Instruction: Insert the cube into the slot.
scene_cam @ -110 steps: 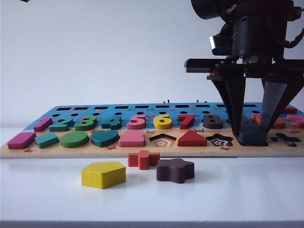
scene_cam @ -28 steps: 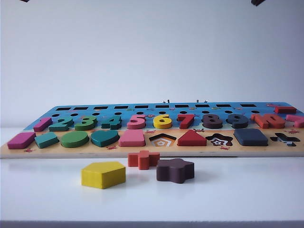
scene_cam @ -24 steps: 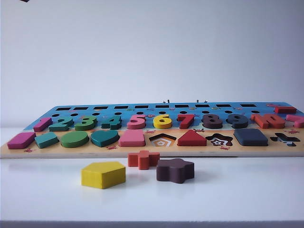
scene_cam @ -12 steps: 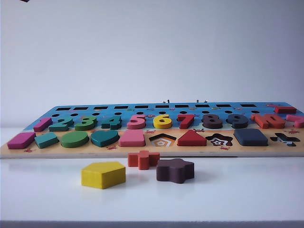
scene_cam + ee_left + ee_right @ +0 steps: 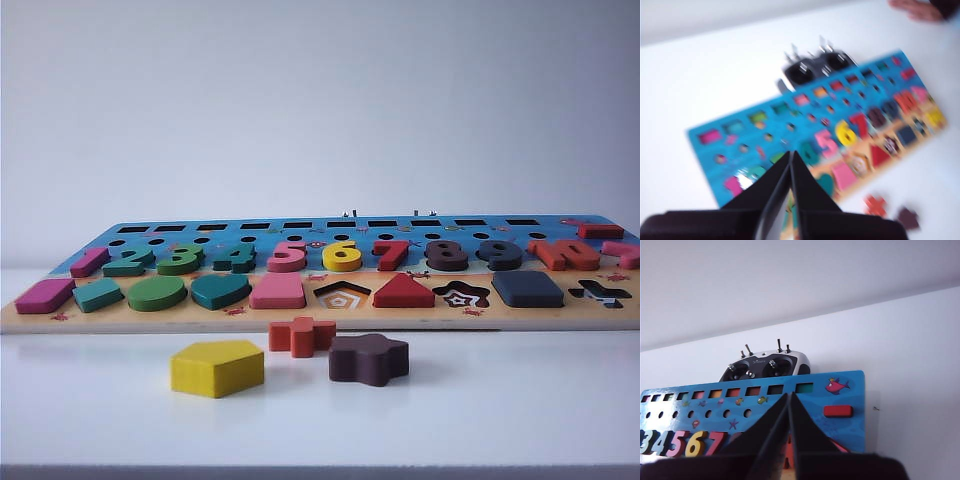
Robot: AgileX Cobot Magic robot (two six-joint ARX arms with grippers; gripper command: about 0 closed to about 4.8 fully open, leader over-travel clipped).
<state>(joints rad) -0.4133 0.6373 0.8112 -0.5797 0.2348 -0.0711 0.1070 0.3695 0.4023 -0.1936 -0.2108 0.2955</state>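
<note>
Cube (image 5: 527, 288) sits flat in the slot on the puzzle board (image 5: 300, 318) — both end effectors, left (image 5: 791, 159) and right (image 5: 789, 401), pinched closed, empty, raised above the board.

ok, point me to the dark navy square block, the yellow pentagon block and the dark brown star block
dark navy square block (image 5: 527, 288), exterior view, top face, seated in the board.
yellow pentagon block (image 5: 216, 367), exterior view, front face.
dark brown star block (image 5: 368, 359), exterior view, front side.
</note>
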